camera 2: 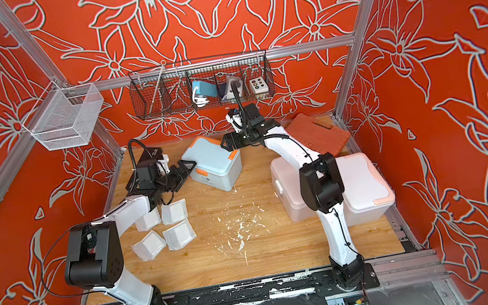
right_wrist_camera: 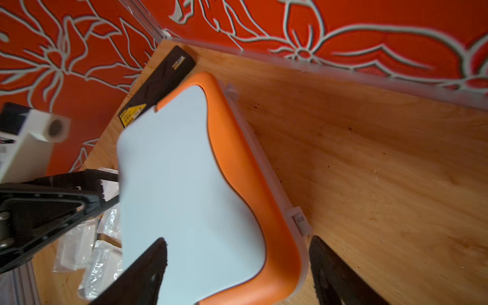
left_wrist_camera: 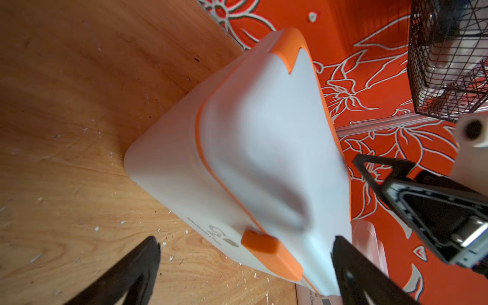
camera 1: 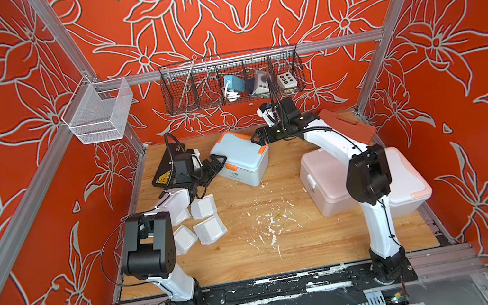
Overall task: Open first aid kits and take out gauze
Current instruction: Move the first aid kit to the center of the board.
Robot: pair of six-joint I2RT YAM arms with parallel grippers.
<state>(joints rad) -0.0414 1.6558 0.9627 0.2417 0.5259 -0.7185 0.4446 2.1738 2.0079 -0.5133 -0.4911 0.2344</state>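
1. While you are working both arms at the blue-grey kit, its lid is sitting shut.
2. Left gripper is standing wide, jaws flanking the kit's latch corner, gripping nothing.
3. Right gripper is also standing wide, straddling the kit's orange hinge edge; contact is unclear.
4. Gauze packets are lying on the table on the near side of the left gripper, beside its wrist.
5. Pink kit and white kit are sitting closed close by the right arm.

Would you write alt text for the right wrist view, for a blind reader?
A closed blue-grey first aid kit with orange trim fills the view, the open right claw straddling its hinged edge. Beyond are gauze packets, a black case and the left claw.
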